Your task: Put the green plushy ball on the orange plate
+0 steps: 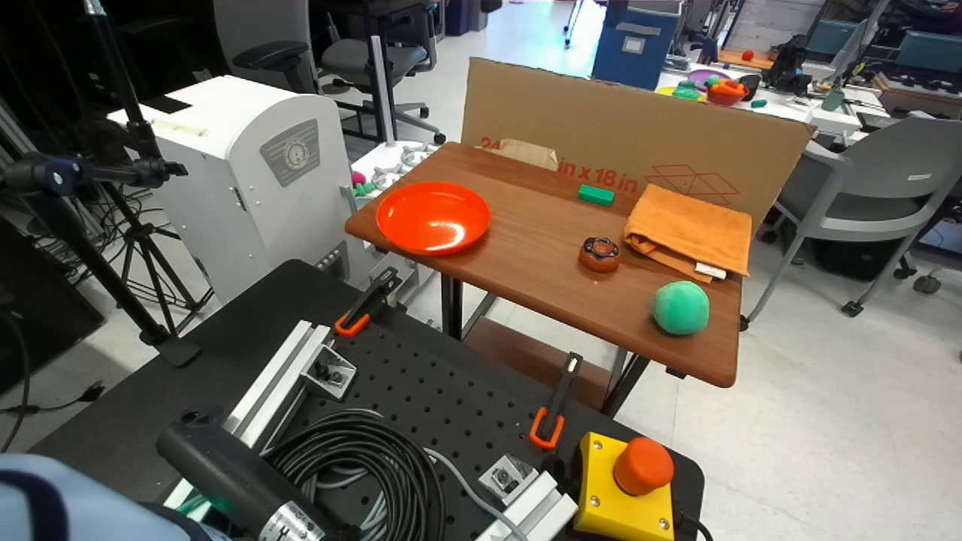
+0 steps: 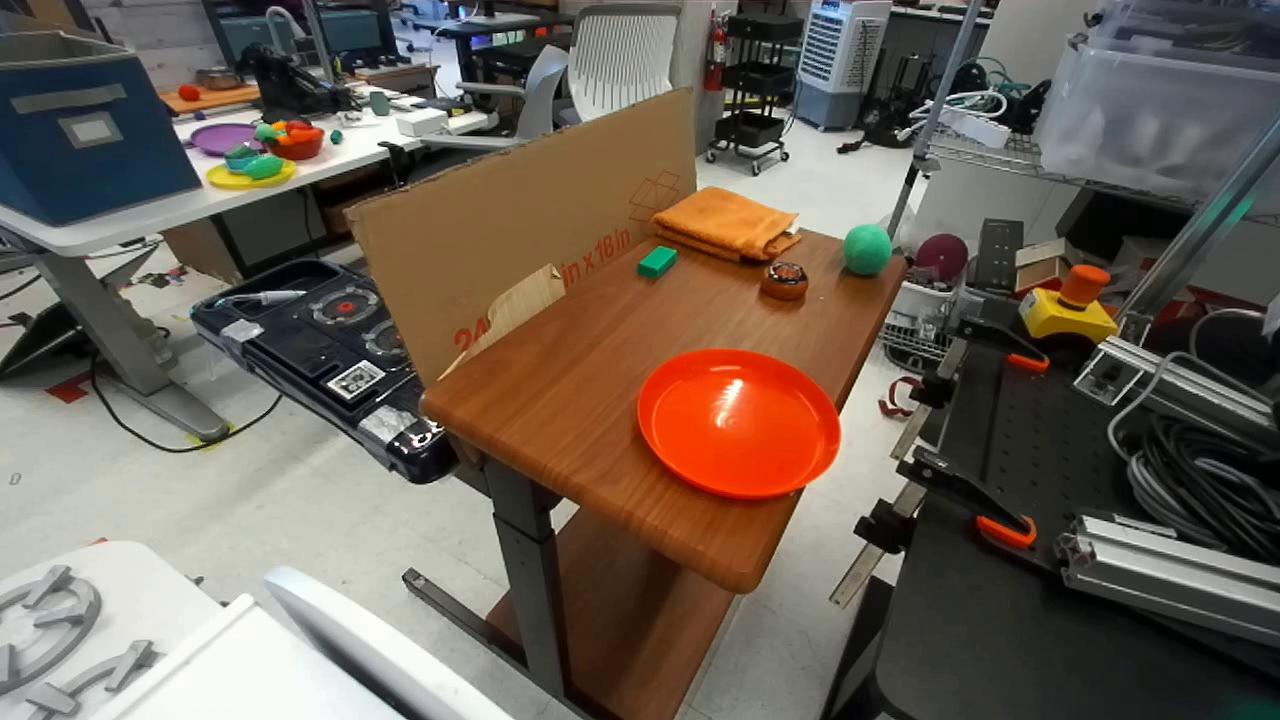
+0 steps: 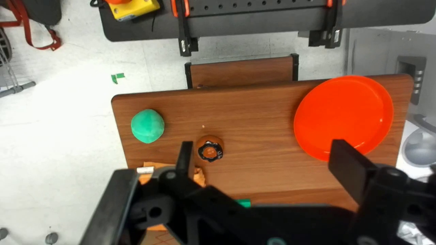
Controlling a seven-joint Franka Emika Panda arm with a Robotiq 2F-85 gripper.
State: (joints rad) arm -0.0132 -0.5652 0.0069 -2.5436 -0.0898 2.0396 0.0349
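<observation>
The green plushy ball sits on the brown wooden table near its right end in an exterior view; it also shows in an exterior view and at the left in the wrist view. The round orange plate lies at the opposite end of the table; it also shows in an exterior view and at the right in the wrist view. The plate holds nothing. My gripper is open and empty, above the table with its fingers wide apart. The gripper is out of view in both exterior views.
A brown round object, a folded orange cloth and a small green block lie on the table. A cardboard sheet stands along its far edge. A black bench with clamps stands beside it.
</observation>
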